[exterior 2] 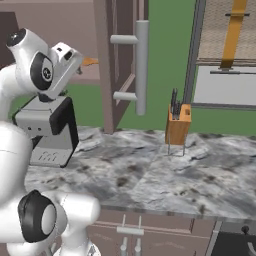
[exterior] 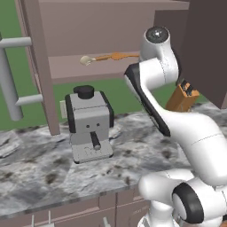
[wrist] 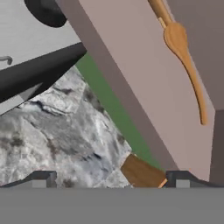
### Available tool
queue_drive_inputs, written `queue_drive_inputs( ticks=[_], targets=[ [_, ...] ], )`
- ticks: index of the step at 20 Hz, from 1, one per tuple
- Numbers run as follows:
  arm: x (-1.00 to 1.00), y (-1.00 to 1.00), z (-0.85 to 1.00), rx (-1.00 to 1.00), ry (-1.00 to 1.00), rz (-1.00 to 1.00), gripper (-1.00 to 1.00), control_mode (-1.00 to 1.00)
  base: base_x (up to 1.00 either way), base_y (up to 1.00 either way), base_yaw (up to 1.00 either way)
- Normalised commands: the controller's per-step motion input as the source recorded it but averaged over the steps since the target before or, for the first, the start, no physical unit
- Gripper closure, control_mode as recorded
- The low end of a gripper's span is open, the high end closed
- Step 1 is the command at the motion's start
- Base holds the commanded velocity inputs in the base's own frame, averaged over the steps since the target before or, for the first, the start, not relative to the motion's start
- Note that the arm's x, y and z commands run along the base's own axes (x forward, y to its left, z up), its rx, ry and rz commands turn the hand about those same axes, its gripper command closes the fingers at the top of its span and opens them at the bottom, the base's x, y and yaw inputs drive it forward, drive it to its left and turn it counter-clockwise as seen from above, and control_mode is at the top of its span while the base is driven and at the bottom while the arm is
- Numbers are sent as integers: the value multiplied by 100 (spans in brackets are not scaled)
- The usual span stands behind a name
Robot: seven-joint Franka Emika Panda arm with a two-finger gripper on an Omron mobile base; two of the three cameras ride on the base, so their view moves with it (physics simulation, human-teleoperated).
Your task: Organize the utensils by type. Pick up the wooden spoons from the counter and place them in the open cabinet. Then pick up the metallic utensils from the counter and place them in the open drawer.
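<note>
Wooden spoon (wrist: 186,57) lies flat on the shelf floor of the open cabinet (exterior: 88,48), just ahead of and above the gripper (wrist: 109,179) as the hand view shows it. A second wooden utensil (exterior: 104,57) with a pale head lies on the same shelf in the left base view, overlapping or end to end with the first; which of the two cannot be told. Both sit beyond the fingertips, not between them.

Gripper jaws stand wide apart and hold nothing; the two dark fingertips (wrist: 41,178) rise at the bottom of the hand view with only counter, shelf edge and a brown wooden block beyond between them. The hand is raised at shelf height, close to the cabinet opening.

Below the gripper: the counter (exterior: 40,168), marbled stone. A grey coffee machine (exterior: 89,122) stands on it under the shelf, beneath and slightly to one side of the hand. A wooden knife block (exterior 2: 178,125) stands on the counter off to the other side, well apart.

Judgement: the wooden-spoon half of the task looks done or close to done, since spoons rest in the cabinet and the hand is empty. No loose metallic utensils and no open drawer are identifiable here.

Next move calls for pulling the hand clear of the cabinet opening without clipping the shelf edge or coffee machine, then locating the metallic utensils on the counter.
</note>
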Motion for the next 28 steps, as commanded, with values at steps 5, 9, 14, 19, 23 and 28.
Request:
queue_drive_inputs(
  ticks=[5,9,14,19,23,28],
  targets=[
    [-92,17,-12,37,7,-51,-100,-100,0,0,0],
    [-97,14,-31,36,1,-35,-100,-100,0,0,0],
    [-82,6,-54,28,0,-30,-100,-100,0,0,0],
    [-28,0,-67,21,-2,-25,-100,-100,0,0,0],
    [-3,0,-35,17,5,-15,-100,-100,0,0,0],
    [0,0,-1,-1,6,0,-100,-100,0,0,0]
  ],
)
